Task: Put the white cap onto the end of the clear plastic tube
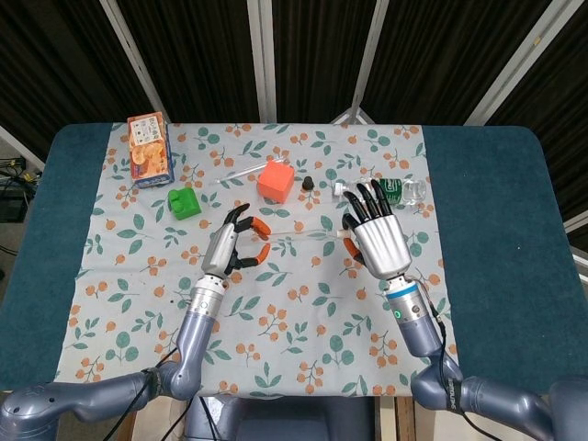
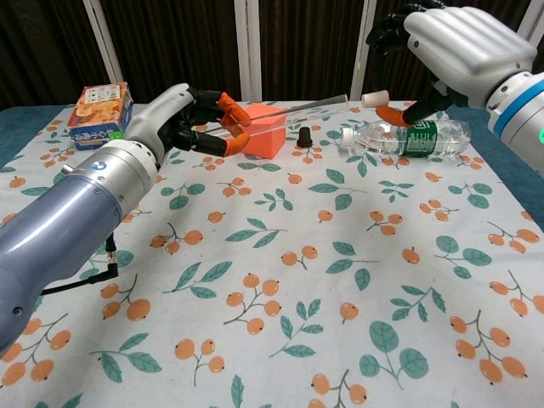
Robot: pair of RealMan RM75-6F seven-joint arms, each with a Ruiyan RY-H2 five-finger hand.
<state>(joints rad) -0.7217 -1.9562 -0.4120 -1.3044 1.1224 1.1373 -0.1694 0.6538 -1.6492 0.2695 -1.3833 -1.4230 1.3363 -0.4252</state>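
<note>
From the chest camera I see my left robot hand (image 2: 202,123) pinching the clear plastic tube (image 2: 293,107) between orange-tipped fingers, the tube slanting up toward the right. My right robot hand (image 2: 450,51) holds the white cap (image 2: 371,99) just beside the tube's free end, not touching it. Behind them lie an orange cube (image 2: 270,136), a small black cap (image 2: 303,136), a water bottle (image 2: 408,138) on its side and a snack box (image 2: 100,115) on the bench's leaf-printed cloth (image 2: 297,280).

right robot hand (image 1: 375,237) hides its grip on white cap (image 2: 371,99) | cracker box (image 2: 99,116) in plain view beyond left forearm
</note>
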